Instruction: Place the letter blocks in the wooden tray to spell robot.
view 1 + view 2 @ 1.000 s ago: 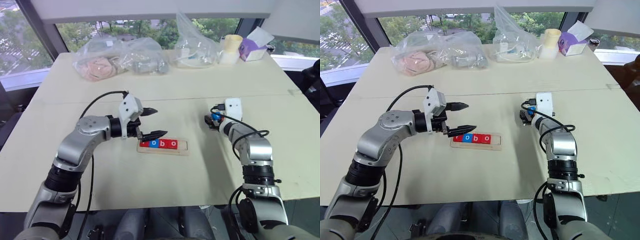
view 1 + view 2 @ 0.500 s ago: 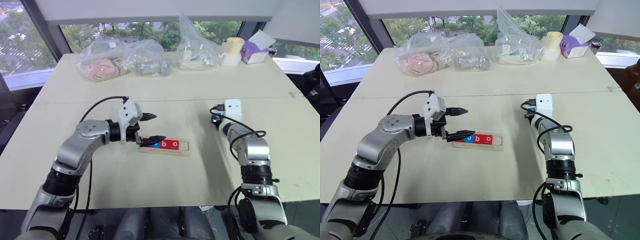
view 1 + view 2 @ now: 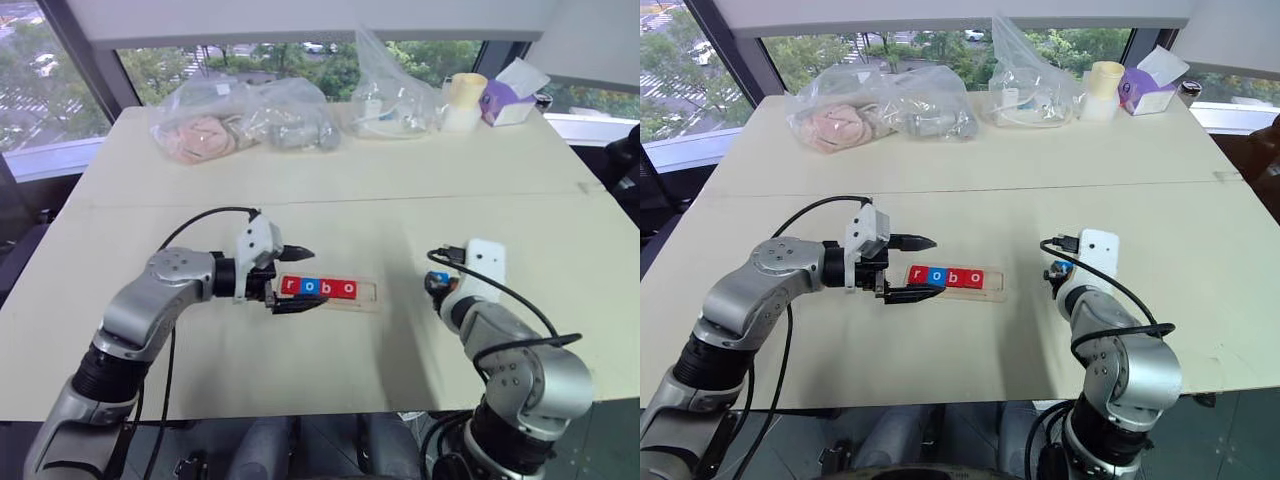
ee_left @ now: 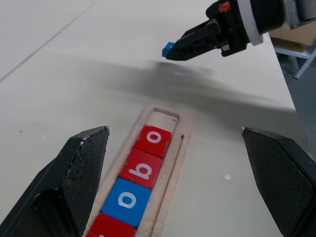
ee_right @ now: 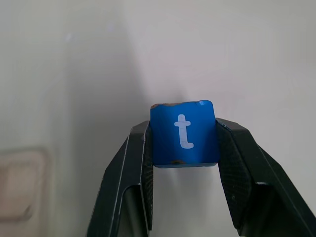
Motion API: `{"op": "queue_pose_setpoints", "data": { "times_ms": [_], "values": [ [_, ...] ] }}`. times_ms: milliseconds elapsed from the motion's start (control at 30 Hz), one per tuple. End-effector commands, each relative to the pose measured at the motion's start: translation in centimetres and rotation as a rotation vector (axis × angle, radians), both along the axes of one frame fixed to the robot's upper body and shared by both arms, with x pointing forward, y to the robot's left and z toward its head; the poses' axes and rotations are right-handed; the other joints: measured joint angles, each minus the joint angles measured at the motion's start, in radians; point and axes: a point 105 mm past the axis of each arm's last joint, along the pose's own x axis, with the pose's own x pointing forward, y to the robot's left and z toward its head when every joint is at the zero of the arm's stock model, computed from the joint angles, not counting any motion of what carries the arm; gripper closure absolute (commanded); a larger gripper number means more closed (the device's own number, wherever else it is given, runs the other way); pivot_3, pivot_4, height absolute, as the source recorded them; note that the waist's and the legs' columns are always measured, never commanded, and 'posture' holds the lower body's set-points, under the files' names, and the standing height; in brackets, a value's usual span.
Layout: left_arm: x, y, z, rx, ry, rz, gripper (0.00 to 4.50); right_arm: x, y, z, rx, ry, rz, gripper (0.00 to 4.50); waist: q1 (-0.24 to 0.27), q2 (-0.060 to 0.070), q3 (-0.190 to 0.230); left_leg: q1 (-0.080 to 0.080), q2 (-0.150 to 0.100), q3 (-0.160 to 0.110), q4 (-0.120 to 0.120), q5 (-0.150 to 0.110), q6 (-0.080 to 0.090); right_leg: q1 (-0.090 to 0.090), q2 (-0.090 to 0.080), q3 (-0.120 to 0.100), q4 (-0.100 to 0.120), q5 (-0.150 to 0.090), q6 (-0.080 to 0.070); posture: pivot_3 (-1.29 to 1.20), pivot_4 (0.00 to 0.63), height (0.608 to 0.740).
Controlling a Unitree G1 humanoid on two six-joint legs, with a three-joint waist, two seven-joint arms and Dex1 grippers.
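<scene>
The wooden tray (image 3: 368, 292) lies mid-table, its slot holding a red r (image 3: 290, 286), blue o (image 3: 308, 287), red b (image 3: 326, 288) and red o (image 3: 345, 289); the right end is bare. My left gripper (image 3: 310, 278) is open at the tray's left end, one finger on the far side and one on the near side. To the right of the tray, my right gripper (image 5: 183, 129) is shut on the blue t block (image 5: 183, 133), held above the table. The left wrist view shows that block (image 4: 168, 48) at the right gripper's tips beyond the tray (image 4: 173, 158).
Clear plastic bags (image 3: 240, 115) with contents lie along the table's far side, beside another bag (image 3: 395, 90), a pale cup (image 3: 462, 98) and a purple tissue box (image 3: 508, 95). Bare tabletop surrounds the tray; the near table edge (image 3: 300, 412) is close.
My right gripper has shut on the blue t block and drawn back toward me with it. My left gripper has sunk a little beside the tray's left end.
</scene>
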Motion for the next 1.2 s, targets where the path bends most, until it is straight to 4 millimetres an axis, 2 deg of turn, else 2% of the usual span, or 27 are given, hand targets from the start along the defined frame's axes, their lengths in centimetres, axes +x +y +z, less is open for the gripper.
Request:
{"op": "queue_pose_setpoints", "data": {
  "times_ms": [33,200,267,333,400,467,567,633,700,733,833,900,1067,1200],
  "values": [
    [0.1,-0.3,0.8,0.0,-0.045,-0.026,0.0,-0.3,0.1,-0.2,0.041,0.008,-0.024,3.3,0.0,0.0,0.0,0.0,0.0,0.0,0.0,0.0,0.0,0.0,0.0,0.0,0.0,0.0,0.0,0.0,0.15,0.74],
    [0.0,-0.2,0.7,0.008,-0.042,-0.034,0.0,-0.4,1.0,-1.1,0.081,0.04,0.003,3.3,-0.001,0.0,0.0,-0.006,0.0,0.0,-0.002,0.001,0.002,-0.007,0.0,0.0,0.0,0.0,0.0,0.0,0.15,0.74],
    [0.1,0.0,0.7,0.014,-0.043,-0.029,0.0,-0.4,1.2,-1.1,0.106,0.036,0.006,2.26,-0.003,0.0,0.0,-0.009,0.0,0.0,-0.001,0.002,0.002,-0.01,0.0,0.0,0.001,0.0,0.001,0.0,0.15,0.74],
    [0.1,0.3,0.6,0.021,-0.042,-0.022,0.0,-0.4,1.0,-1.3,0.102,0.047,-0.005,1.41,-0.002,0.0,0.0,-0.009,0.0,0.001,-0.001,0.002,0.002,-0.01,0.0,0.0,0.001,0.001,0.001,0.0,0.15,0.74],
    [0.0,0.5,0.5,0.034,-0.036,-0.02,0.0,0.1,0.4,-0.5,0.069,0.019,0.005,0.45,-0.001,0.0,0.0,-0.009,0.0,0.0,-0.001,0.002,0.002,-0.01,0.0,0.0,0.001,0.0,0.001,0.0,0.15,0.74],
    [-0.3,0.8,0.4,0.046,-0.025,-0.028,0.0,0.9,-0.4,1.1,0.018,-0.032,0.036,0.45,-0.001,0.0,0.0,-0.01,0.0,0.0,0.0,0.002,0.002,-0.01,0.0,0.0,0.001,0.0,0.001,0.0,0.15,0.74],
    [-0.5,1.3,0.2,0.068,-0.013,-0.042,0.0,3.1,-3.3,4.0,-0.095,-0.12,0.085,0.45,-0.001,0.001,0.001,-0.013,-0.001,0.001,0.004,0.002,0.002,-0.011,0.0,0.0,0.0,0.001,0.0,0.0,0.15,0.74],
    [0.1,1.6,0.5,0.069,-0.054,-0.03,0.0,4.9,-4.1,6.8,-0.075,-0.287,0.207,0.45,0.001,0.0,0.001,-0.013,-0.001,0.001,0.004,0.002,0.003,-0.01,-0.001,-0.001,0.0,0.001,0.0,0.0,0.15,0.74],
    [0.4,1.6,0.9,0.065,-0.069,-0.03,0.0,5.6,-4.7,8.1,-0.123,-0.384,0.36,0.45,0.0,0.0,0.001,-0.013,-0.001,0.001,0.003,0.002,0.003,-0.01,-0.001,-0.002,-0.001,0.001,0.0,0.0,0.15,0.74],
    [0.3,1.6,1.0,0.067,-0.063,-0.042,0.0,5.5,-4.8,8.0,-0.173,-0.395,0.467,0.45,0.0,0.0,0.001,-0.013,0.0,0.001,0.002,0.001,0.003,-0.01,0.0,-0.002,-0.001,0.0,0.001,0.0,0.15,0.74],
    [-0.4,1.8,1.1,0.085,-0.043,-0.086,0.0,4.1,-5.3,6.0,-0.325,-0.33,0.809,0.45,-0.001,0.0,0.001,-0.013,-0.001,0.001,0.002,-0.001,0.006,-0.009,0.0,-0.003,-0.001,0.0,0.007,0.0,0.15,0.74],
    [-0.8,1.9,1.1,0.1,-0.035,-0.11,0.0,3.3,-5.4,5.0,-0.35,-0.299,0.959,0.45,-0.006,0.0,0.001,-0.013,-0.001,0.003,0.002,-0.002,0.009,-0.009,-0.001,-0.002,-0.001,-0.001,0.009,0.0,0.15,0.74],
    [-1.5,1.5,0.7,0.125,-0.026,-0.146,0.0,2.9,-6.2,2.1,-0.361,-0.206,1.177,0.45,-0.006,-0.001,0.002,-0.013,0.0,0.006,0.005,-0.003,0.009,-0.009,-0.002,-0.001,-0.001,0.0,0.007,0.0,0.15,0.74],
    [-1.4,1.8,0.9,0.128,-0.026,-0.118,0.0,2.8,-5.2,0.9,-0.354,-0.188,1.292,0.45,-0.001,-0.001,0.002,-0.012,0.0,0.005,0.008,-0.002,0.008,-0.007,-0.002,-0.001,-0.001,0.0,0.003,0.0,0.15,0.74]
  ]
}}
